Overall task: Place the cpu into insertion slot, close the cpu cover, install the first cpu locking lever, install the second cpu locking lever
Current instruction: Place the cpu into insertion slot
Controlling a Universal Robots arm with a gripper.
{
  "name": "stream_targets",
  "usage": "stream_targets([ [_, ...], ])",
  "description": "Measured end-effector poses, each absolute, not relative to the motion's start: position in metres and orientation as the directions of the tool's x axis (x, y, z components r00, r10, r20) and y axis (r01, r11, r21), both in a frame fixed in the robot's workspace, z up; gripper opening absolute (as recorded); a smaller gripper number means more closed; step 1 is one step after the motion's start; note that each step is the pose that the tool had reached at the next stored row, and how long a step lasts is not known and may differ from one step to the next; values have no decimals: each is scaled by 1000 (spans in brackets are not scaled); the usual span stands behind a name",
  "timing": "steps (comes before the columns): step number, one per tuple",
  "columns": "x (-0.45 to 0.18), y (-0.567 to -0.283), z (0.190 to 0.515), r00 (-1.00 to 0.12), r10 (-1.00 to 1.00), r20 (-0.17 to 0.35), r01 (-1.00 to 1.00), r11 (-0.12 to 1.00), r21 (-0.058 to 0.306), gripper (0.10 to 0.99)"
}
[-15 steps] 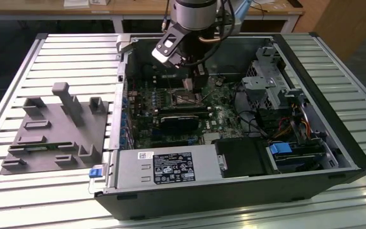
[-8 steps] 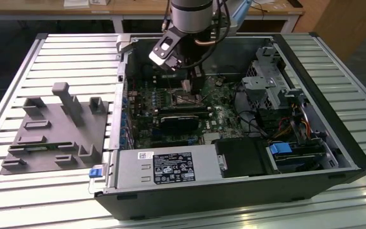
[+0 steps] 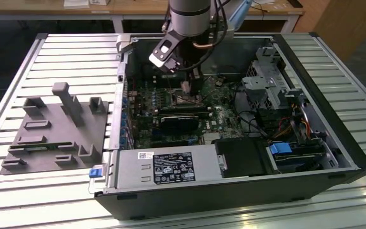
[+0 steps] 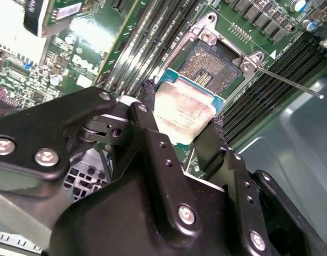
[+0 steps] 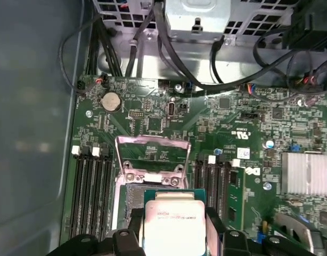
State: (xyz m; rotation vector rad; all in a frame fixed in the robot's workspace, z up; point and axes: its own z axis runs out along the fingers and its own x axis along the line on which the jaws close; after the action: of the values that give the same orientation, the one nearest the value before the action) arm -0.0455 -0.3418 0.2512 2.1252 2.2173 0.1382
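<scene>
Just above the dark square insertion slot (image 4: 209, 66), the black jaws held the flat silvery cpu (image 4: 182, 112); the thin metal cpu cover (image 5: 153, 141) stood open.

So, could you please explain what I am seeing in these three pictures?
A robot arm works over an opened computer case lying on a slatted table; that picture comes from a camera off the arm. A grey holder block sits at the exterior view's left. The other two cameras ride at the wrist. In both wrist views the gripper holds the cpu by its edges above the insertion slot. In the first wrist view the cpu cover stands open.
</scene>
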Motion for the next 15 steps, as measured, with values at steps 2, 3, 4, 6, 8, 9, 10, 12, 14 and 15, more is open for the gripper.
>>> stream_targets([
  [2, -46, -340, 248, -40, 999, 9, 993, 38, 111, 541],
  [3, -46, -339, 247, -37, 999, 8, 993, 36, 111, 541],
  [4, -46, -339, 246, -33, 999, 7, 993, 32, 111, 541],
  [6, -46, -337, 243, -24, 1000, 6, 994, 24, 111, 541],
  [8, -46, -336, 241, -17, 1000, 6, 994, 16, 111, 541],
  [9, -46, -335, 239, -14, 1000, 5, 994, 14, 111, 541],
  [10, -46, -334, 238, -13, 1000, 5, 994, 12, 111, 541],
  [12, -46, -331, 235, -12, 1000, 4, 994, 11, 111, 541],
  [14, -47, -329, 232, -11, 1000, 4, 994, 11, 111, 541],
  [15, -47, -328, 230, -11, 1000, 4, 994, 11, 111, 541],
])
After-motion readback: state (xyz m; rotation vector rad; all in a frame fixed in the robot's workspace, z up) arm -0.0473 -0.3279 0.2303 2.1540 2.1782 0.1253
